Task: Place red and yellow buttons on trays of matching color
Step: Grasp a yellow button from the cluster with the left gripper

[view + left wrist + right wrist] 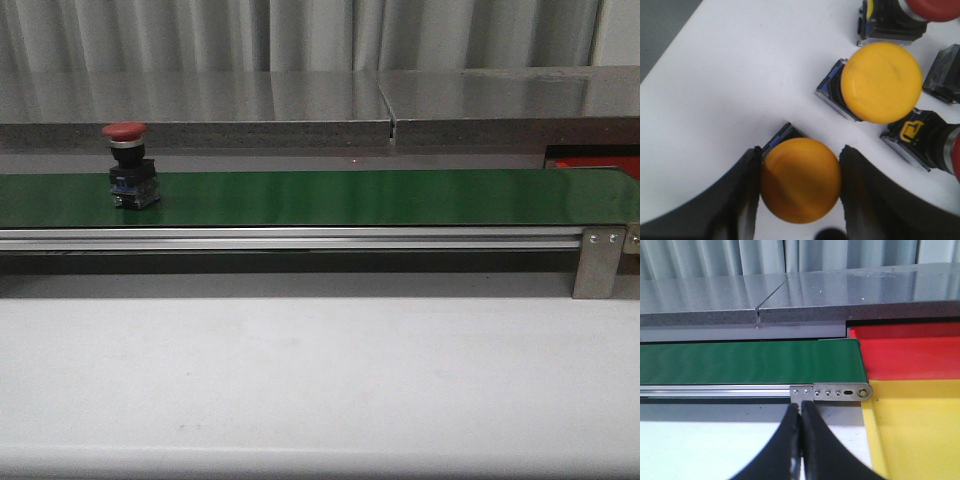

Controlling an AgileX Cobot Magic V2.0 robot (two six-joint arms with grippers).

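In the left wrist view, my left gripper is closing on the cap of a yellow button that stands on a white surface, with a finger touching each side. A second yellow button and two red buttons lie close beyond it. In the front view, another red button stands upright on the green belt at the left. My right gripper is shut on nothing, near the belt's end. Beside that end lie the red tray and the yellow tray. Neither gripper shows in the front view.
A black button body lies among the buttons. The belt's aluminium rail and end bracket stand behind the white table. A grey shelf runs behind the belt. A sliver of the red tray shows at far right.
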